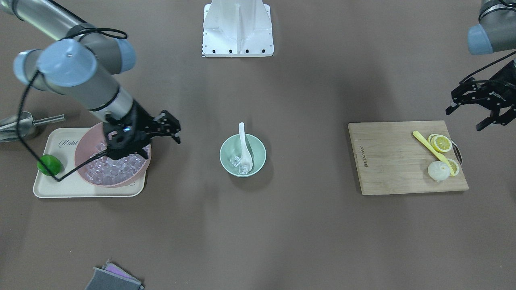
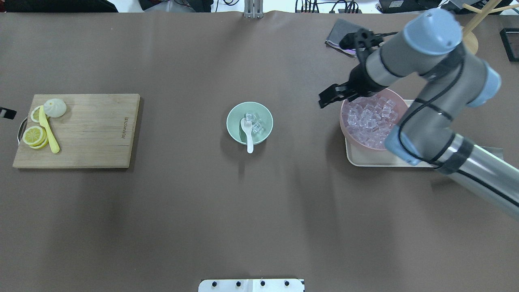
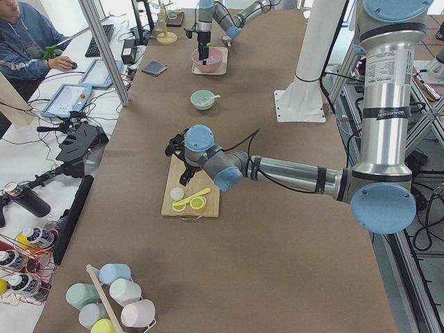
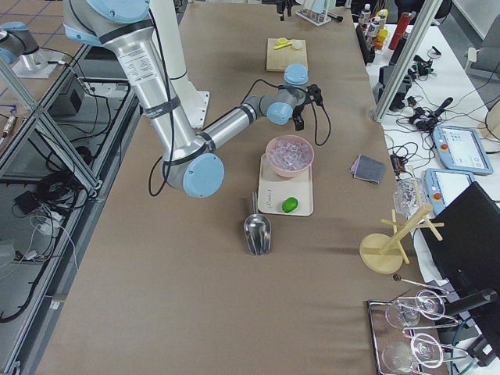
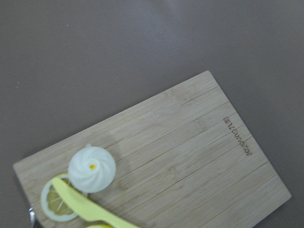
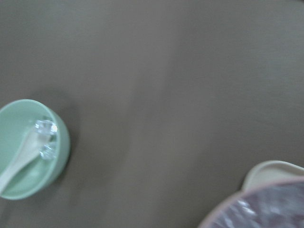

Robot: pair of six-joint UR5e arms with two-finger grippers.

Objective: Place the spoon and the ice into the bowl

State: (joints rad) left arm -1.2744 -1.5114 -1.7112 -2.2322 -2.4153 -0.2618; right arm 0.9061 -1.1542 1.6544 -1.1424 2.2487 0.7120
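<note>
- The right gripper (image 1: 175,129) hangs with its jaws spread and nothing between them, just past the edge of the pink bowl (image 1: 86,141) on the side toward the table's middle.
- The left gripper (image 1: 464,119) is also spread and empty, hovering off the far corner of the cutting board (image 1: 387,161). The overhead view catches only a black sliver of it at the frame's edge.
- The bowl (image 1: 225,147) stands alone mid-table, well apart from both grippers. The spoon (image 1: 244,145) lies in it with the scoop down inside and the handle resting over the rim toward the robot.
- The ice (image 1: 236,162) lies in the bowl beside the scoop, two or three clear cubes (the right wrist camera shows them too, though blurred).
- The pink bowl is heaped with more cubes and sits on a cream tray (image 1: 80,187).
- The front view shows a lime (image 1: 49,164) on that tray and a metal scoop (image 1: 20,123) beside it. In the overhead view the right arm hides both.
- On the board lie a yellow knife (image 1: 431,150), lemon slices (image 1: 441,143) and a white bun (image 1: 438,170). The left wrist camera looks straight down on them.
</note>
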